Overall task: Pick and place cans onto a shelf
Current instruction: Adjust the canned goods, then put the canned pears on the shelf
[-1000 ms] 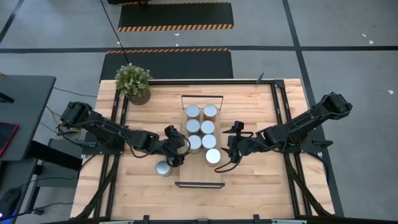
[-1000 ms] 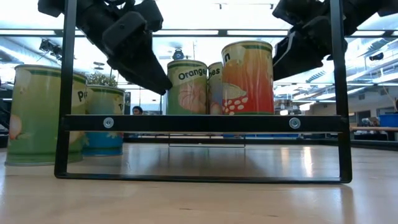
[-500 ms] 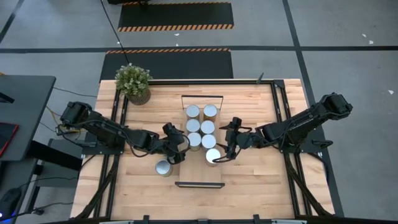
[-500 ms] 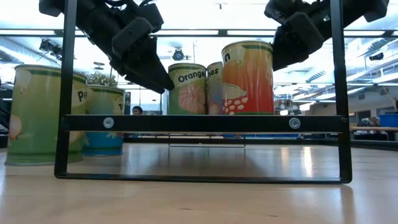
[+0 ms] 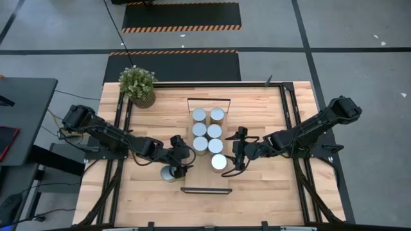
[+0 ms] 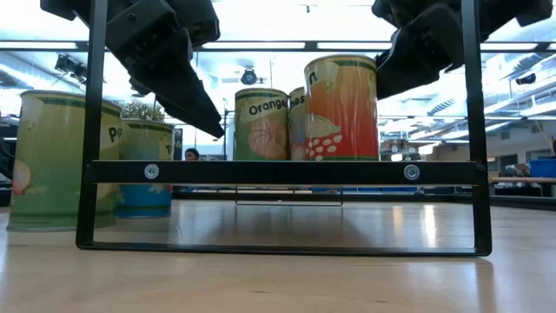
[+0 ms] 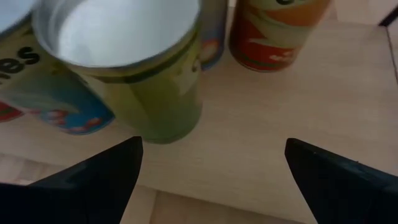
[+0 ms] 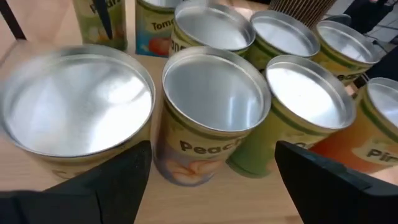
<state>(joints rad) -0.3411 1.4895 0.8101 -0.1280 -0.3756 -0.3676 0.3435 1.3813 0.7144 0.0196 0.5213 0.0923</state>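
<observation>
Tabletop (image 5: 257, 186) of pale wood — grey floor (image 5: 359, 38) beyond; left gripper (image 5: 182, 168) wide, right gripper (image 5: 235, 163) parted, both empty.

Shelf (image 5: 207, 190) holds 7 cans (image 5: 207, 130). Left gripper (image 5: 182, 163) over one of two cans beside shelf; right gripper (image 5: 236, 151) beside nearest can (image 5: 218, 162).

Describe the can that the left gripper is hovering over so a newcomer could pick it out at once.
Start at the shelf, the light-wood board in the middle of the table, where cans stand in two rows. Look off the board's left side, near its front end, under the open left gripper. That can stands on the bare tabletop, with a second can close behind it; the remaining cans sit on the board.
</observation>
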